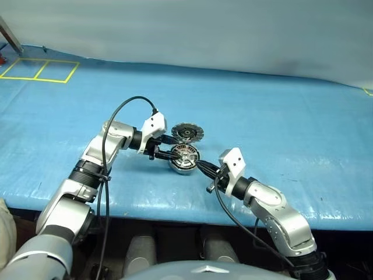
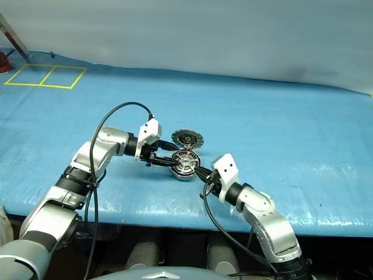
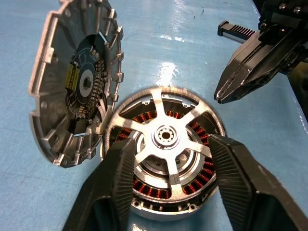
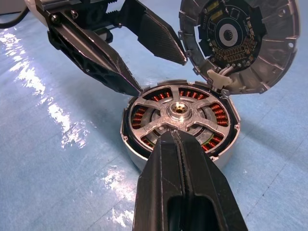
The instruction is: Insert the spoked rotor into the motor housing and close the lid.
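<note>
The motor housing point(image 3: 163, 211) lies on the blue cover, its copper windings visible. The spoked rotor point(image 3: 166, 134) sits inside it, silver spokes facing up. The lid point(image 3: 72, 86) stands tilted up at the housing's far edge, its dark inner face turned toward the housing. My left gripper point(image 3: 169, 141) is open, one finger on each side of the rotor just above the housing's rim. My right gripper point(image 4: 174, 134) is shut, and its tip rests at the rotor's near edge. In the head views the housing point(image 1: 184, 158) lies between the two grippers, with the lid point(image 1: 187, 132) behind it.
A blue cover point(image 1: 280, 116) spreads over the whole table. Yellow tape squares point(image 1: 38, 70) mark its far left corner. The table's front edge point(image 1: 175, 207) runs close below the housing. Black cables loop from both wrists.
</note>
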`<act>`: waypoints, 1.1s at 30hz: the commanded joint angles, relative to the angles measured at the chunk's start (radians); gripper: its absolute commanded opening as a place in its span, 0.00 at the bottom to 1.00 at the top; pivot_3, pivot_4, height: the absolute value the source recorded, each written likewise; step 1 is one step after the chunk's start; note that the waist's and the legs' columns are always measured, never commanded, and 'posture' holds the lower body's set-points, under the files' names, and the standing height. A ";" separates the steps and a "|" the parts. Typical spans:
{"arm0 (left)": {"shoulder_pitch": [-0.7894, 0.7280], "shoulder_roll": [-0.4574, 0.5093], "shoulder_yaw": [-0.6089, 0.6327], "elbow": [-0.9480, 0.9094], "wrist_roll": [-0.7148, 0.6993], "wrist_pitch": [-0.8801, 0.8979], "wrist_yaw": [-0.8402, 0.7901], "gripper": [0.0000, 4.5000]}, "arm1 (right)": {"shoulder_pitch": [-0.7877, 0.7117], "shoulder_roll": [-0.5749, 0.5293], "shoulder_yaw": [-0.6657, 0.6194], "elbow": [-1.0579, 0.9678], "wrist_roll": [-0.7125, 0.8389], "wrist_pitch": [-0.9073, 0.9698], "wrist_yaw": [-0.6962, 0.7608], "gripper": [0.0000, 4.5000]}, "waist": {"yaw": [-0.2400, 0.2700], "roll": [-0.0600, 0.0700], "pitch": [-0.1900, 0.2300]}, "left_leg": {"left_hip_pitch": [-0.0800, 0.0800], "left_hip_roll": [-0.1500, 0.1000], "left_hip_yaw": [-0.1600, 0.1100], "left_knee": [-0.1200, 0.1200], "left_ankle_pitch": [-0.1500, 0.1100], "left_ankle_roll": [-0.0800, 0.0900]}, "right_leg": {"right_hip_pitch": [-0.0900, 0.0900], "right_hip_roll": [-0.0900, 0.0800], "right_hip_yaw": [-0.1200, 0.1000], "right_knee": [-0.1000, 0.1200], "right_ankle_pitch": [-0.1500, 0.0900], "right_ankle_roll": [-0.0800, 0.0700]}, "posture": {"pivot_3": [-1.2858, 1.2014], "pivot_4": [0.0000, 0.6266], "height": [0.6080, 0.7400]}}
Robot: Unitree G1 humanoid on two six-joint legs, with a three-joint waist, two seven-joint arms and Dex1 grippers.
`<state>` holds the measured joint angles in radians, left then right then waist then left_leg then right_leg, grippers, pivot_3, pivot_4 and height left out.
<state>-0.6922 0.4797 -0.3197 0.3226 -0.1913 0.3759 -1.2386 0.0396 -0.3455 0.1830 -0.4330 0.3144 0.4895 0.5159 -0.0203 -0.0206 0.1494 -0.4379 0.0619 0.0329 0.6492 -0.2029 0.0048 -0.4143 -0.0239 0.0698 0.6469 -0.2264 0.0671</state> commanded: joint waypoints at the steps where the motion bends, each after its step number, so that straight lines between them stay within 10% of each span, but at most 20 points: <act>1: -0.013 -0.001 0.045 -0.024 -0.023 -0.001 0.000 0.67 | -0.010 0.000 -0.016 -0.027 -0.005 -0.021 -0.008 0.00 | 0.000 0.000 0.000 | 0.000 0.000 0.000 0.000 0.000 0.000 | 0.000 0.000 0.000 0.000 0.000 0.000 | 0.52 0.24 1.00; 33: 0.389 0.096 0.171 -0.303 -0.090 -0.037 0.129 0.67 | -0.207 0.128 0.060 0.290 -0.061 -0.042 0.014 0.00 | -0.004 0.000 0.000 | 0.003 0.001 0.001 0.001 0.000 0.000 | 0.001 0.000 0.000 0.003 0.000 -0.001 | 0.52 0.24 1.00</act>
<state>-0.3044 0.5792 -0.1760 0.0647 -0.2572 0.3361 -1.1154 -0.1693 -0.2224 0.2314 -0.1431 0.2556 0.4558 0.5220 -0.0242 -0.0202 0.1491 -0.4343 0.0624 0.0337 0.6501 -0.2027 0.0049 -0.4127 -0.0243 0.0701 0.6499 -0.2263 0.0666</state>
